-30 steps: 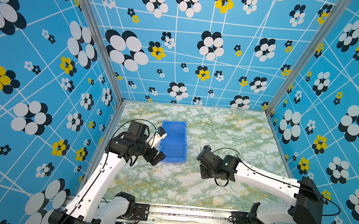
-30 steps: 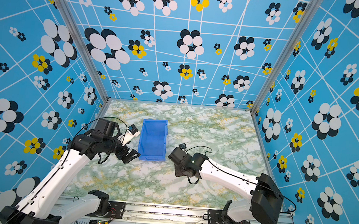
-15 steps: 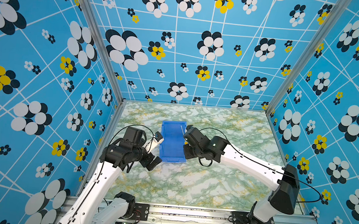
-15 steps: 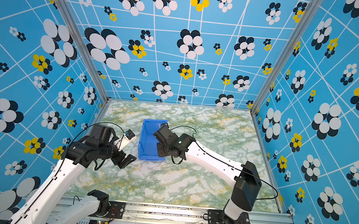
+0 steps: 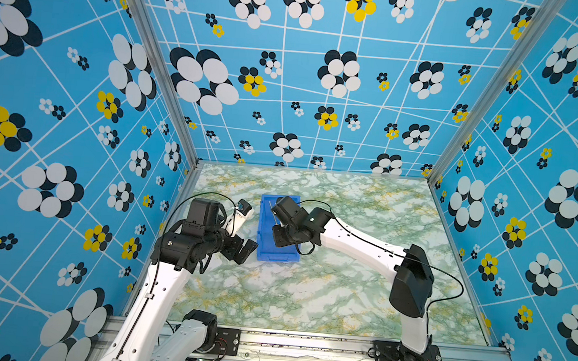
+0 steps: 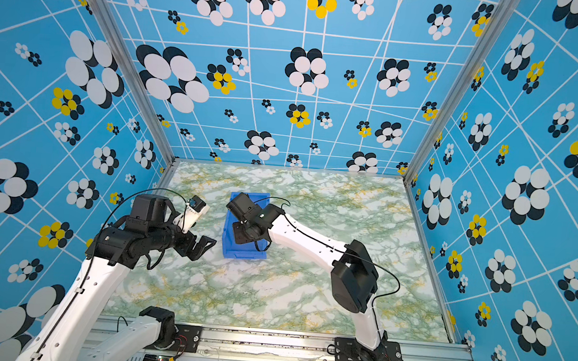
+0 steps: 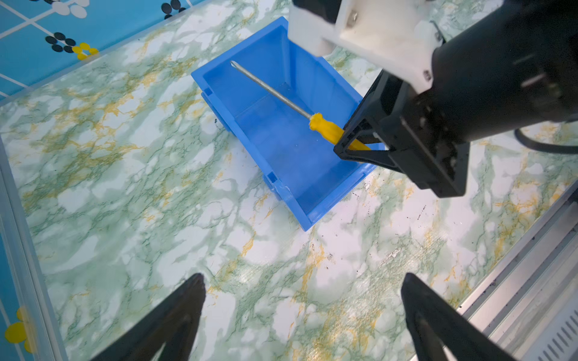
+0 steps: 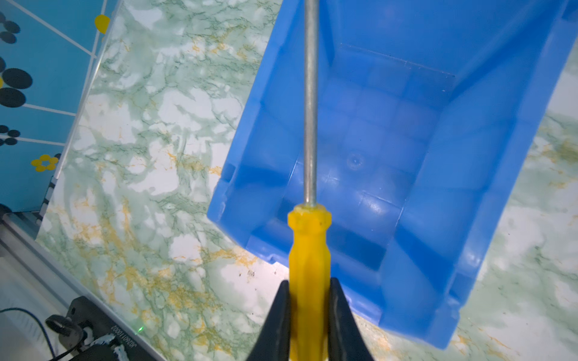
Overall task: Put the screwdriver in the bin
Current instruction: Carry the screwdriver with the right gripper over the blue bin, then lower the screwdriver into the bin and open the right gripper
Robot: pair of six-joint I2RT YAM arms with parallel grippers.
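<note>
The blue bin (image 5: 263, 248) (image 6: 239, 251) stands on the marble table, left of centre. My right gripper (image 8: 309, 281) is shut on the yellow handle of the screwdriver (image 8: 309, 243). It holds the tool level above the open bin (image 8: 406, 140), the silver shaft running along the bin's length near one long wall. The left wrist view shows the same: the screwdriver (image 7: 325, 126) hangs over the bin (image 7: 281, 150), apart from its floor, in the right gripper (image 7: 350, 143). My left gripper (image 5: 245, 250) (image 7: 301, 278) stands open and empty just left of the bin's near end.
The marble tabletop (image 5: 307, 288) is walled by blue flower-patterned panels (image 5: 72, 136) on three sides. An aluminium rail (image 5: 303, 344) with both arm bases runs along the front edge. The right arm (image 5: 363, 250) stretches across the table's middle.
The right arm has swung left from beside the bin to above it, carrying the screwdriver. The left gripper has drawn back slightly from the bin's side.
</note>
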